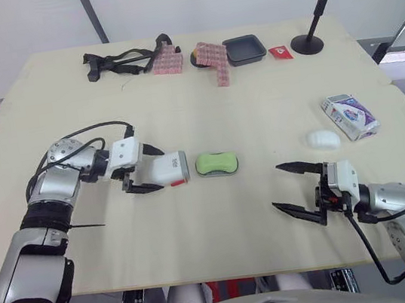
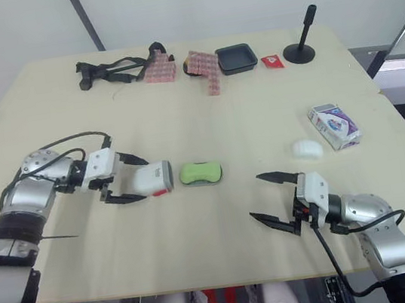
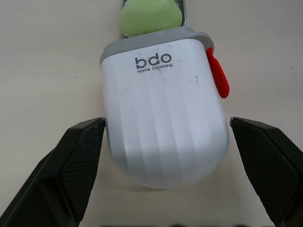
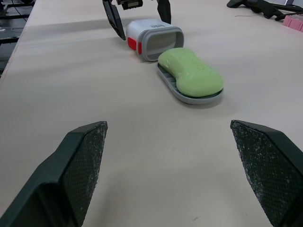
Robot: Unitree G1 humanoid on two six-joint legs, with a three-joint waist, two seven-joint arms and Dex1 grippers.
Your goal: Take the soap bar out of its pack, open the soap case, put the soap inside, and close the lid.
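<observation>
Left gripper (image 1: pixel 158 169): fingers spread wide, one on each side of the white cover (image 3: pixel 161 118). One finger (image 3: pixel 80 156) is at or against the cover's side; the other stands off it with a gap. Not clamped.
White cover: lies flat on the table, left of centre. Long axis runs left to right. The rounded closed end is toward the left wrist, and the grey-rimmed open mouth faces the robot's right. Red latch (image 1: pixel 179 181) on the side nearer the robot.
Green soap (image 1: pixel 216 162): out of the pack, resting on the grey tray (image 4: pixel 182 98) just beside the cover's mouth and outside it. Long axis left to right, in line with the cover, one end toward the mouth.
Right gripper (image 1: pixel 278 186): fingers well apart, holding nothing, low over bare table. Well apart from the soap.
White oval lump (image 1: pixel 323 139): on the table near the pack.
Soap pack (image 1: pixel 350 116): white and purple box lying flat at the right side, long axis angled toward the far edge.
Table (image 1: pixel 221 225): pale wood sheet.
Far edge: black strap (image 1: pixel 117 61), two pink checked packets (image 1: pixel 168 59) (image 1: pixel 213 60), black dish (image 1: pixel 244 48), red sachet (image 1: pixel 280 51), black stand (image 1: pixel 310 32).
Room: pale wall behind, dark pole (image 1: pixel 94 15) slanting across it.
</observation>
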